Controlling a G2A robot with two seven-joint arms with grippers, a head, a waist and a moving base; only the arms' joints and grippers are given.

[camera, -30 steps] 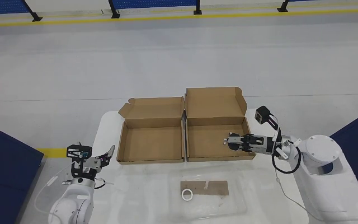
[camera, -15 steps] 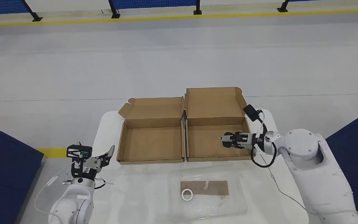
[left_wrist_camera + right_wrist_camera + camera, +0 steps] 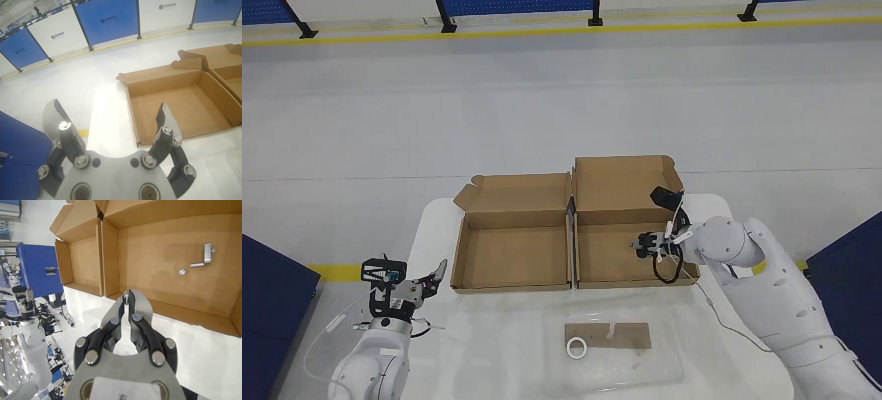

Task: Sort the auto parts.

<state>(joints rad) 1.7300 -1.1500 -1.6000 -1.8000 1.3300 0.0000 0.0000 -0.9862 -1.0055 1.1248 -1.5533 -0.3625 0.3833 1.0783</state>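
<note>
Over the last second the right arm has folded in from the table's 3 o'clock edge toward the boxes, while the left arm has kept still. The white table [image 3: 502, 330] stands on a pale floor [image 3: 542, 100] crossed by a yellow line [image 3: 542, 30] at 12 o'clock. The right gripper [image 3: 643, 246] hangs over the right box [image 3: 607, 262], pointing toward 9 o'clock. It is clenched on a small threaded screw [image 3: 126, 298] (only its silvery end peeks from the tips). A metal bracket [image 3: 207, 254] and a small round piece [image 3: 182, 271] lie on that box's floor. The left box [image 3: 512, 255] sits just beside it at 9 o'clock. The left gripper [image 3: 110, 106] rests at the table's 8 o'clock edge, fingers spread wide.
</note>
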